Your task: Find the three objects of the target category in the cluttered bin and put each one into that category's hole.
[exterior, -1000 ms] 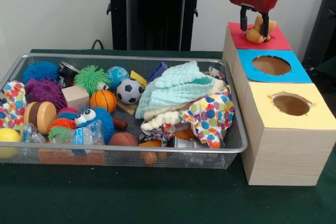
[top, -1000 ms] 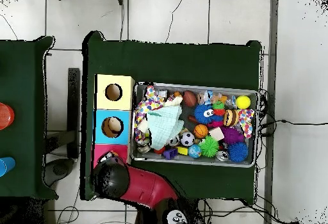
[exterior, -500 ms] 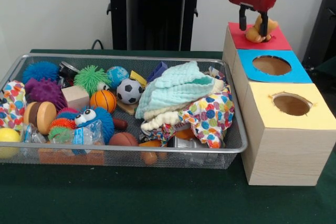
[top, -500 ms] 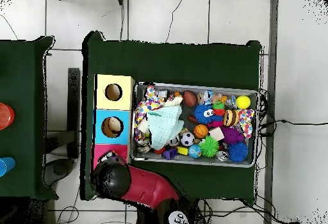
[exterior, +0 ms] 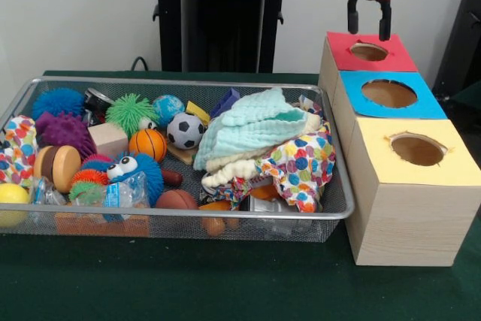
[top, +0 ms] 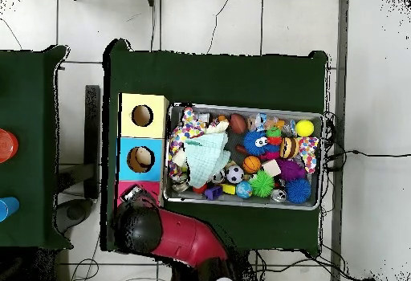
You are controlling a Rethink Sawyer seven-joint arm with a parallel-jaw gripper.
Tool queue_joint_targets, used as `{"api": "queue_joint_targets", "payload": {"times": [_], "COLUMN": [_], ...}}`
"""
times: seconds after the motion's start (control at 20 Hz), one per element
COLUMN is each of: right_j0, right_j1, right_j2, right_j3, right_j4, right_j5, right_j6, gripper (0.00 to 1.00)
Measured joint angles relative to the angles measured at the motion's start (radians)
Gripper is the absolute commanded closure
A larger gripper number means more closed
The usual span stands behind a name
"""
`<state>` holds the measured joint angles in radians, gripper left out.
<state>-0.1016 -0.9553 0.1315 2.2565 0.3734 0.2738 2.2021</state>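
My gripper (exterior: 368,34) hangs just above the round hole (exterior: 369,51) in the red-topped box (exterior: 394,58), open, with nothing between its fingers. The hole shows light wood inside and no toy shows in it. In the overhead view the red arm (top: 172,238) covers most of that box and hides the gripper. The wire mesh bin (exterior: 188,214) holds a jumble: a small soccer ball (exterior: 185,130), a basketball (exterior: 147,143), a brown football (exterior: 176,199), a green spiky ball (exterior: 129,112), a blue furry monster (exterior: 139,171), a pale green cloth (exterior: 252,127) and a polka-dot cloth (exterior: 301,163).
A blue-topped box (exterior: 425,103) and a yellow-topped box (exterior: 376,140), each with a hole, stand in a row with the red one, right beside the bin's right wall. A black stand (exterior: 218,20) rises behind the bin. Green cloth (exterior: 225,283) covers the table.
The orange toy held over the red box is gone from the fingers and from sight. The gripper has risen a little above the hole.
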Motion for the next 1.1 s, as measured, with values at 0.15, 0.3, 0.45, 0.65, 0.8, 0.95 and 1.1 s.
{"api": "queue_joint_targets", "payload": {"times": [0.15, 0.3, 0.45, 0.65, 0.8, 0.95, 1.1], "right_j0": [0.000, 0.000, 0.000, 0.000, -0.002, -0.006, -0.008], "right_j1": [-0.036, -0.061, -0.083, -0.101, -0.099, -0.089, -0.078], "right_j2": [0.000, 0.000, -0.001, -0.005, -0.009, -0.015, -0.019], "right_j3": [0.000, 0.000, -0.001, -0.008, -0.016, -0.028, -0.039], "right_j4": [0.001, 0.003, 0.003, 0.002, 0.002, 0.002, 0.002], "right_j5": [0.012, 0.026, 0.051, 0.091, 0.104, 0.104, 0.104], "right_j6": [0.000, 0.000, 0.000, 0.000, 0.000, 0.000, 0.000], "gripper": [0.00, 0.00, 0.00, 0.00, 0.00, 0.00, 0.00]}}
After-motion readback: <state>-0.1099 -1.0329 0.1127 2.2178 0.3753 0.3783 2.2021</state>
